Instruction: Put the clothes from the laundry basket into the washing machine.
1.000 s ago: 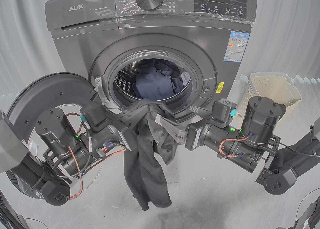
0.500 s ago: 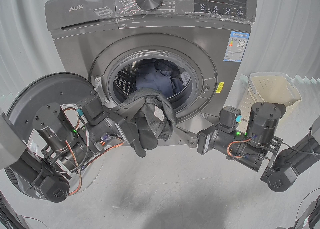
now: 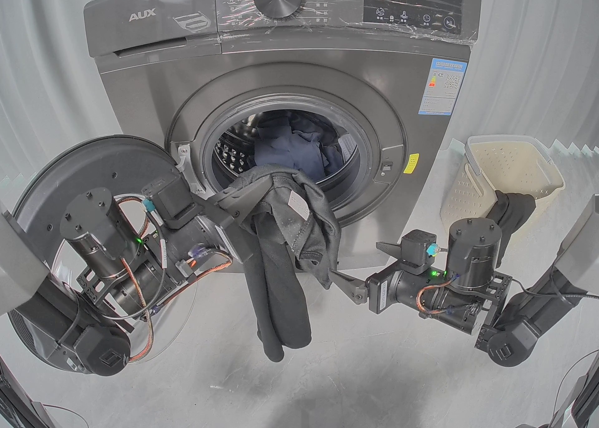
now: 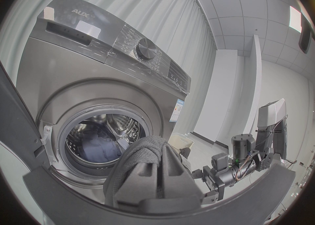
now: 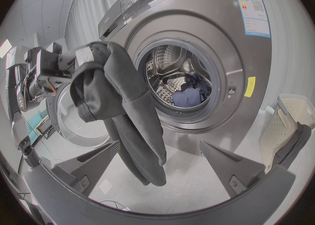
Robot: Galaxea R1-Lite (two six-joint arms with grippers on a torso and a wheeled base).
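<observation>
holds a dark garment (image 3: 284,242) in the left claw (image 3: 240,201), pinched shut on its top fold, just before the washer's (image 3: 281,80) open drum (image 3: 287,148). hangs long, tail well below the drum lip, toward the floor (image 3: 374,373). shows the right claw (image 3: 355,259) spread wide, empty, low beside that tail. could snag the tail on the lip, or leave it dangling outside, if pushed in level; could also slip free, being draped more than gripped. leaves one more dark piece (image 3: 511,214) over the basket (image 3: 511,161) rim.
</observation>
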